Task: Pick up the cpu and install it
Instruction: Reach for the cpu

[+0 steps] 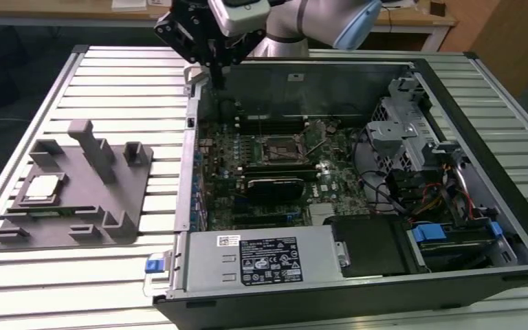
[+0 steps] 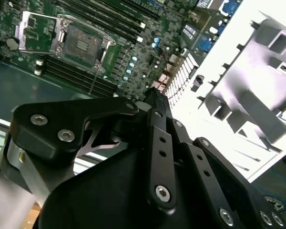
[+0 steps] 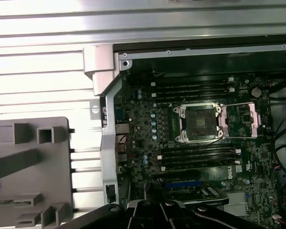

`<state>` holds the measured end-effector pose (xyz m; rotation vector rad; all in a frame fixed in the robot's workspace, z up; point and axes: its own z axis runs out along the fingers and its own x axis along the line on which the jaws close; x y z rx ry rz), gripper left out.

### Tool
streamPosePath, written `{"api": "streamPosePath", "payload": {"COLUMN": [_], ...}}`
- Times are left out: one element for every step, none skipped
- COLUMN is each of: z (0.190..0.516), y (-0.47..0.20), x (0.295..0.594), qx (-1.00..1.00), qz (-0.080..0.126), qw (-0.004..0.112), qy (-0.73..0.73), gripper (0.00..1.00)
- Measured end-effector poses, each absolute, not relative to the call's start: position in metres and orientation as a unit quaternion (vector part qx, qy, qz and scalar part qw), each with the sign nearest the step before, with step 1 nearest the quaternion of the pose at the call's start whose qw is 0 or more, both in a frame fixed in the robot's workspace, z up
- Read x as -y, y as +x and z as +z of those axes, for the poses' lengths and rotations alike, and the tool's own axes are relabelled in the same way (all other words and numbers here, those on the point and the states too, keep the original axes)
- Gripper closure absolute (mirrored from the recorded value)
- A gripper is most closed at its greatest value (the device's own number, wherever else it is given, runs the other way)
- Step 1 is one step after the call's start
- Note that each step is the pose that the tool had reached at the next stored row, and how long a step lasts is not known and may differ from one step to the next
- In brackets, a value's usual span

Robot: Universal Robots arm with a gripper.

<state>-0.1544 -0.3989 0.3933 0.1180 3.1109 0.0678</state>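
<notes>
Gripper, closed and empty, is hovering over the case rim; cpu is sitting unpicked in the tray, calling for opened jaws

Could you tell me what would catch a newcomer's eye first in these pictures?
The open computer case dominates the exterior view, with the motherboard's open CPU socket near its middle. On the exterior view's left, the cpu rests in a grey fixture tray on the slatted table, while the gripper hangs above the case's far corner on that side.
</notes>
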Motion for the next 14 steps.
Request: {"api": "streamPosePath", "payload": {"z": [0.393,0.393,0.393,0.393,0.393,0.393,0.393,0.393,0.393,0.393,0.393,0.393,0.393,0.393], "y": [-0.157,-0.16,-0.163,-0.165,-0.168,-0.171,-0.173,-0.176,-0.179,-0.181,-0.184,-0.186,-0.188,-0.19], "x": [0.399,0.399,0.399,0.399,0.399,0.399,0.399,0.399,0.399,0.399,0.399,0.399,0.399,0.398], "qx": [-0.999,-0.999,-0.999,-0.999,-0.999,-0.999,-0.999,-0.999,-0.999,-0.999,-0.999,-0.999,-0.999,-0.999], "qz": [0.022,0.022,0.022,0.022,0.022,0.022,0.022,0.022,0.022,0.022,0.022,0.022,0.022,0.022], "qw": [0.014,0.014,0.014,0.014,0.014,0.015,0.015,0.015,0.015,0.015,0.015,0.015,0.015,0.015], "qy": [0.038,0.038,0.038,0.038,0.038,0.038,0.038,0.038,0.038,0.038,0.038,0.038,0.038,0.038], "gripper": [0.89,0.89,0.89,0.89,0.89,0.89,0.89,0.89,0.89,0.89,0.89,0.89,0.89,0.89]}}
